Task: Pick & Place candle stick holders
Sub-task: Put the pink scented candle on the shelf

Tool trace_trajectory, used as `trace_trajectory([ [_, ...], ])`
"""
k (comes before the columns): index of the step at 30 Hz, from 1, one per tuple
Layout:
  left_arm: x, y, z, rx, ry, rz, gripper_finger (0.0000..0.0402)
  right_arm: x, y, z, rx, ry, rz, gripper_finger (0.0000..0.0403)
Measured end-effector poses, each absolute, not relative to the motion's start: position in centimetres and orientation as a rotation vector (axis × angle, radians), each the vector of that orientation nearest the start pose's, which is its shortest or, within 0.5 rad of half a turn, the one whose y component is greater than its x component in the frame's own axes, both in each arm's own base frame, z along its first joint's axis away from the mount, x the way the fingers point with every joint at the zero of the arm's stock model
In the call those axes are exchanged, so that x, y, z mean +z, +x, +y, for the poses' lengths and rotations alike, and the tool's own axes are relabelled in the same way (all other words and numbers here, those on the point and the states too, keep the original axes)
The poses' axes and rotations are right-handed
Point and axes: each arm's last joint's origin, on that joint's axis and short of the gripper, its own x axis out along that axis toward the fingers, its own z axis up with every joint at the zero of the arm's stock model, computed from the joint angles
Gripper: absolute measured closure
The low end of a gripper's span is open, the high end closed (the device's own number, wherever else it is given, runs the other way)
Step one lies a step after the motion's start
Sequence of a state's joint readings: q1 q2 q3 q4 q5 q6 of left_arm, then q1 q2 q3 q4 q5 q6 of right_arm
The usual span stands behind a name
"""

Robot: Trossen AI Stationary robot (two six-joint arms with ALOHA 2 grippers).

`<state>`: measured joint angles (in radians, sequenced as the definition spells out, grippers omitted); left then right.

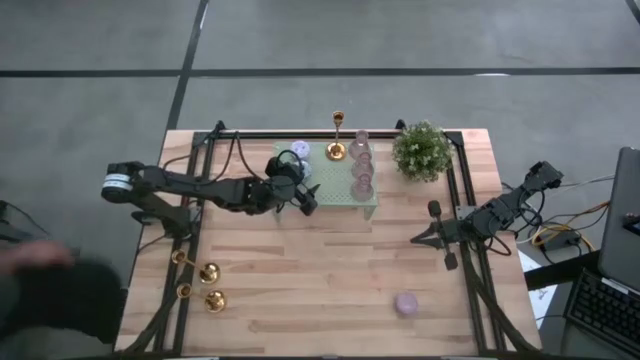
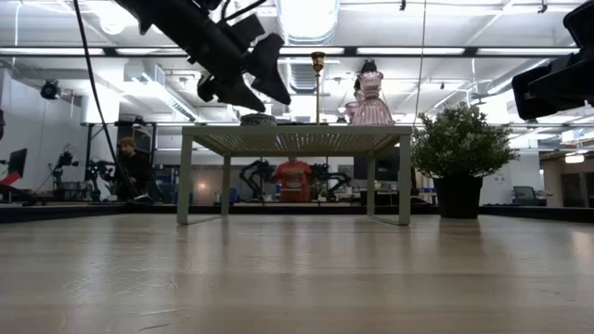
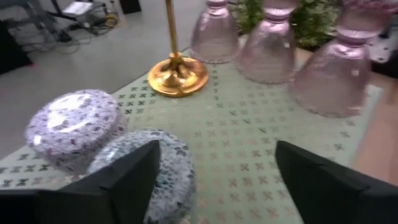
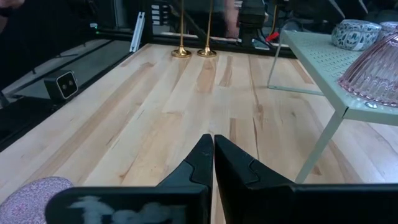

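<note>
A: Hovering over the little green rack (image 1: 330,195), the left gripper (image 1: 305,198) has its fingers spread wide with nothing between them, candles (image 3: 74,124) right under it.

B: And the candle stick holders? One (image 1: 337,150) stands on the rack at about 12 o'clock; two more (image 1: 212,300) stand on the table (image 1: 320,290) at 8 o'clock.

A: The right gripper (image 1: 437,238) waits at 3 o'clock, fingers pressed together, empty.
</note>
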<state>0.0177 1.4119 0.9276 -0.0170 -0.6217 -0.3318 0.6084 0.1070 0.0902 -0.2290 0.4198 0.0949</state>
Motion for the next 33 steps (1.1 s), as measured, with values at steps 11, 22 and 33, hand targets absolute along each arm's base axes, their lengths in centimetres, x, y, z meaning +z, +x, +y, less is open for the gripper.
trace_trajectory([
  [11,28.0,29.1,-0.3,0.547,-0.161,0.331,0.0337,16.5,8.5,4.5,0.177,-0.025,0.223,0.0394],
  [22,28.7,26.7,-4.6,0.317,-0.06,0.294,0.0387,16.5,8.5,4.5,0.177,-0.027,0.223,0.0394],
  [33,26.9,22.0,-7.4,0.066,-0.044,0.224,0.0395,16.5,8.5,4.5,0.18,-0.048,0.216,0.0394],
])
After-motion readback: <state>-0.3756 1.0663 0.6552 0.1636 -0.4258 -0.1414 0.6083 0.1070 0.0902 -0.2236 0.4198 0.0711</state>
